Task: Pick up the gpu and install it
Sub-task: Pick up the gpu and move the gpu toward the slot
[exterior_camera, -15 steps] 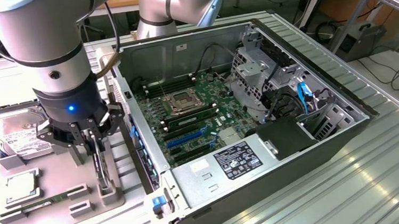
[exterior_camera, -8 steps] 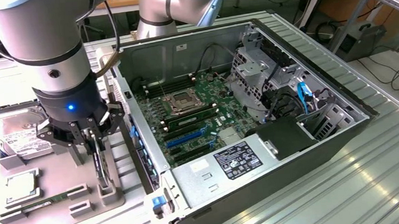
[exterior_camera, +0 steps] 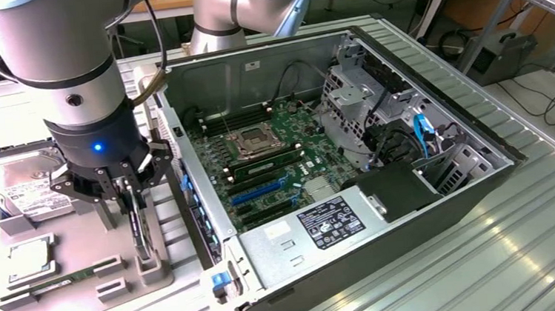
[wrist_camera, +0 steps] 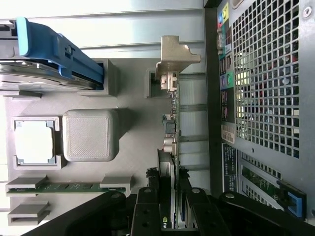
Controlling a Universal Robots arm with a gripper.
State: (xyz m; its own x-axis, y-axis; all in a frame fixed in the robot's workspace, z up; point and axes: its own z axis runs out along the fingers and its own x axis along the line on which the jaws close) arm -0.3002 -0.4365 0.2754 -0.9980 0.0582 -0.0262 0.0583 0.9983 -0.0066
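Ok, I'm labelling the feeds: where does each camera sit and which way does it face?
Exterior view: high up, looking down on the open case and tray; shows the arm and claw at the gpu.
Wrist view: on the wrist, looking down past the claw at the gpu, tray and case rear.
Shared: claw, gpu, tray, case.

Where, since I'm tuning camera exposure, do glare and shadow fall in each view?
Exterior view: bright glare streaks the ribbed metal table, while the inside of the computer case is darker, with deep shadow in places. Wrist view: the pale strip of table beyond the grey tray is washed out, and the jaws of the gripper around the gpu read as a dark silhouette.
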